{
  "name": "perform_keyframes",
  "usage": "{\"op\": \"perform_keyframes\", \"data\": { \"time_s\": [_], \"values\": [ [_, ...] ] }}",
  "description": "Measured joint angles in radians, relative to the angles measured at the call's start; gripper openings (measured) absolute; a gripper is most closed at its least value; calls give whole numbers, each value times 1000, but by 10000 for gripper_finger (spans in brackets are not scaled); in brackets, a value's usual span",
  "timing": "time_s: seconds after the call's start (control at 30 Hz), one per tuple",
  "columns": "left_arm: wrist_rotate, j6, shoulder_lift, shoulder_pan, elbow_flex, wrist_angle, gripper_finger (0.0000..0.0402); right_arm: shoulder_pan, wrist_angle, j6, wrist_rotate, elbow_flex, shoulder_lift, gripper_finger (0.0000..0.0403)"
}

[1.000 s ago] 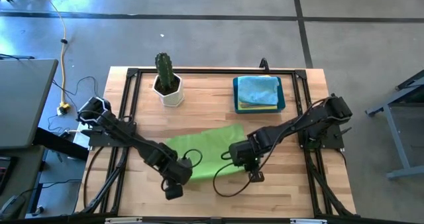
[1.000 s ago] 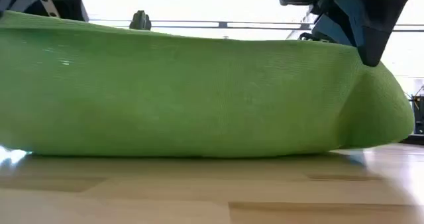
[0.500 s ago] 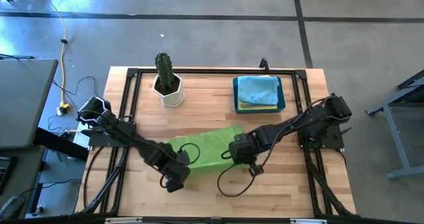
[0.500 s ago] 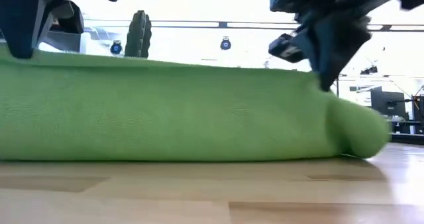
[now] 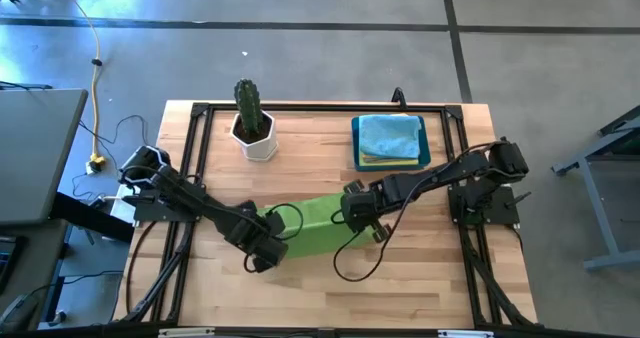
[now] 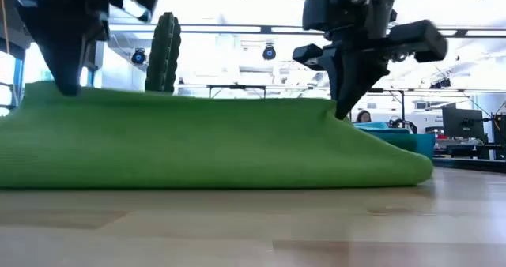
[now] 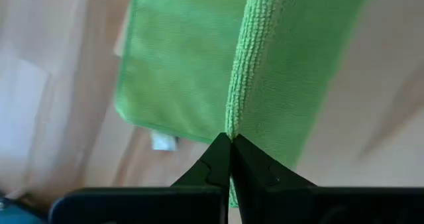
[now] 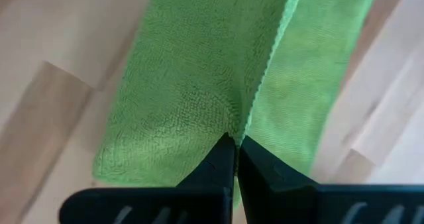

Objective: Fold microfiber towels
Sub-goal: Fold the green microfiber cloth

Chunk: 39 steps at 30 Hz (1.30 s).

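Note:
A lime green microfiber towel (image 5: 312, 228) lies folded over on the wooden table (image 5: 420, 278), between my two grippers. My left gripper (image 5: 262, 256) stands at its left end and my right gripper (image 5: 360, 218) at its right end. Each is shut on the towel's raised upper edge. In the low view the towel (image 6: 213, 144) rests on the table along its whole underside, with a rounded fold (image 6: 415, 172) at the right. Several more towels, a light blue one (image 5: 390, 133) on top, are stacked in a blue bin (image 5: 428, 156) at the far right. My left gripper pinches the towel's hemmed edge (image 7: 232, 121) between its two fingertips, at the upper layer's left corner (image 6: 47, 93). The fingers come from above, pointing down. That corner is held well above the table, along with the whole upper edge between my grippers. My right gripper pinches the towel's hemmed edge (image 8: 244, 121) between its two fingertips, at the upper layer's right corner (image 6: 332, 109). The fingers slant steeply down from above. The cloth slopes slackly from that corner down to the table.
A cactus in a white pot (image 5: 252, 123) stands at the far left. A black frame (image 5: 320, 108) runs round the table's edges. Black cables (image 5: 345, 263) loop beside both grippers. Bare wood lies along the near edge.
Both grippers have gone toward the table's far edge, the right one also a little to the left, and both wrists have rolled. They have carried the towel's near edge over the rest, so the towel now lies folded, narrower and flatter than before.

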Motion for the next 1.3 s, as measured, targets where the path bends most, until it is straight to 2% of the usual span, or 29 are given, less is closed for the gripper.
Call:
{"op": "perform_keyframes", "data": {
  "time_s": [0.13, 0.4, 0.5, 0.73, 1.03, 1.2, 1.3],
  "values": [
    [-23, 4, 7, 27, 0, -76, 0, -41, 14, -60, 2, 0, 0, 0],
    [-58, 25, 30, 85, -1, -107, 0, -112, 47, -85, 1, 1, 42, 0],
    [-64, 32, 49, 107, 0, -108, 0, -126, 43, -85, 11, 1, 80, 0],
    [-63, 57, 119, 152, -1, -112, 1, -145, 64, -85, 123, 1, 114, 0],
    [-57, 75, 164, 168, -1, -116, 6, -151, 80, -85, 110, 1, 114, 3],
    [-65, 63, 164, 168, -1, -130, 30, -151, 81, -85, 111, 1, 114, 38],
    [-96, 22, 164, 168, -1, -166, 54, -151, 77, -76, 203, 1, 114, 74]
  ]
}}
